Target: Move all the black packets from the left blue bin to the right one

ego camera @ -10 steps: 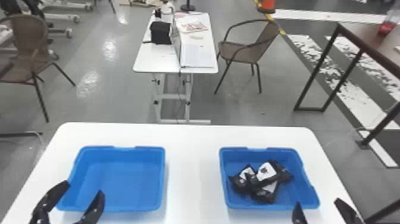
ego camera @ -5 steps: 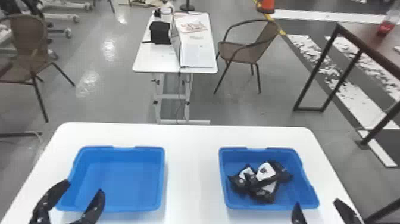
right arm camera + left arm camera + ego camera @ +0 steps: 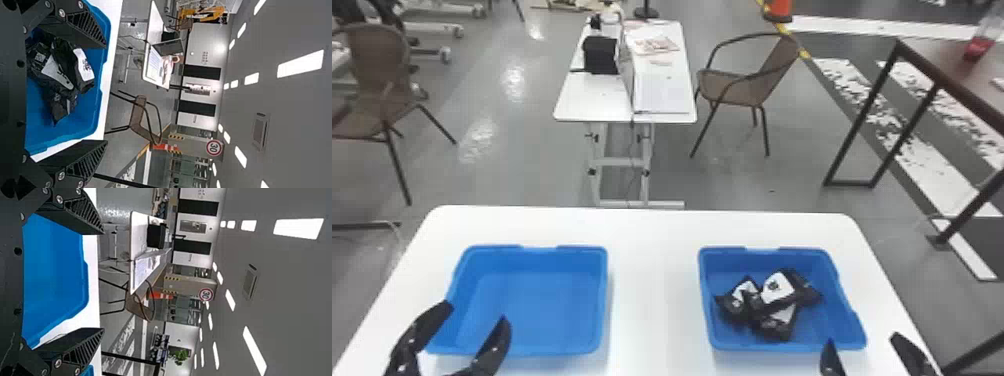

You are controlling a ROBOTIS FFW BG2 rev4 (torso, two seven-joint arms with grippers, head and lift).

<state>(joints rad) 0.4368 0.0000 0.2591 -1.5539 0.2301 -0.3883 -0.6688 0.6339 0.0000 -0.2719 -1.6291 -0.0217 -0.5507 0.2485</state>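
Note:
My left gripper (image 3: 477, 311) stands open at the near left corner of the left blue bin (image 3: 542, 345), which holds nothing. Several black packets (image 3: 779, 290) with white labels lie heaped in the right blue bin (image 3: 847, 344). By that bin's near right corner is my right gripper (image 3: 863, 337), open with nothing between its fingers. In the left wrist view, the left gripper (image 3: 103, 281) has its fingers wide apart, the left bin (image 3: 55, 278) beyond. In the right wrist view, the right gripper (image 3: 106, 94) is likewise spread, with the packets (image 3: 58, 70) beyond it.
Both bins stand on a white table (image 3: 652, 300), with a strip of bare tabletop between them. Behind it are another white table (image 3: 592, 100) with a black box (image 3: 600, 54), brown chairs (image 3: 747, 87), and a dark table (image 3: 957, 65) at the right.

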